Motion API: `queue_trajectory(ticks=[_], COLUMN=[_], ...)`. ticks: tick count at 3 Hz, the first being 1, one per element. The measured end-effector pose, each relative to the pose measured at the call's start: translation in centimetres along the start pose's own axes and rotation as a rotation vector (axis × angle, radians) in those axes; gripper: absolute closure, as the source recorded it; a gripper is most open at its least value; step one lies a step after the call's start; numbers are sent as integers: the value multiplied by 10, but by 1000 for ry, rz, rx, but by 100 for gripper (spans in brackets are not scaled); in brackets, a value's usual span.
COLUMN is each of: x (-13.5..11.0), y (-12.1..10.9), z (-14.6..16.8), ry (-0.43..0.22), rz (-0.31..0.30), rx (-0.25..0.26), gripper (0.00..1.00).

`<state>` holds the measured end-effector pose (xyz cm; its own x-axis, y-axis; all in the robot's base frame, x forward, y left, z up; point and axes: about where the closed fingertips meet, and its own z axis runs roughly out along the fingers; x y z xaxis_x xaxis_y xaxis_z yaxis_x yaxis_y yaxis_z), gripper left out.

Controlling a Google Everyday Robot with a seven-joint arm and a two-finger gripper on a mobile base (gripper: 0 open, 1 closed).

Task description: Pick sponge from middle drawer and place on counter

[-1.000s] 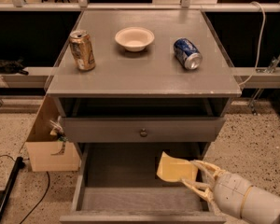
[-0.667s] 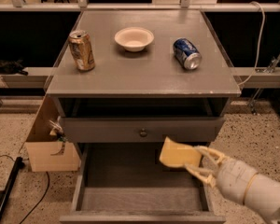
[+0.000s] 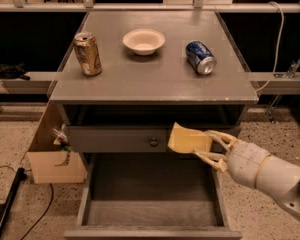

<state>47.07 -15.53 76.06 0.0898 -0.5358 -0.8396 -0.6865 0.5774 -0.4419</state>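
My gripper (image 3: pixel 206 145) comes in from the lower right and is shut on the pale-yellow sponge (image 3: pixel 187 138). It holds the sponge in the air above the open middle drawer (image 3: pixel 150 194), in front of the drawer front with the round knob. The sponge is tilted and sits below the level of the counter (image 3: pixel 155 76). The drawer's grey floor is bare.
On the counter stand a gold can (image 3: pixel 88 53) upright at the left, a white bowl (image 3: pixel 144 41) at the back middle, and a blue can (image 3: pixel 200 57) on its side at the right. A cardboard box (image 3: pixel 54 156) sits left of the cabinet on the floor.
My gripper has lifted the sponge up out of the middle drawer, from near the drawer floor to the height of the drawer front above it.
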Motion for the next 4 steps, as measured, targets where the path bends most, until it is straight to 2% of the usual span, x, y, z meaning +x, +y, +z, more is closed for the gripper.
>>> queue_trajectory(ticks=[1,2,4], x=[5,-12,-63], y=[10,-17,-118], z=[-4,-10,-27], ry=[11,-3,-66], rz=[5,-30,-60], rx=[-17,32,145], gripper=[100,100,100])
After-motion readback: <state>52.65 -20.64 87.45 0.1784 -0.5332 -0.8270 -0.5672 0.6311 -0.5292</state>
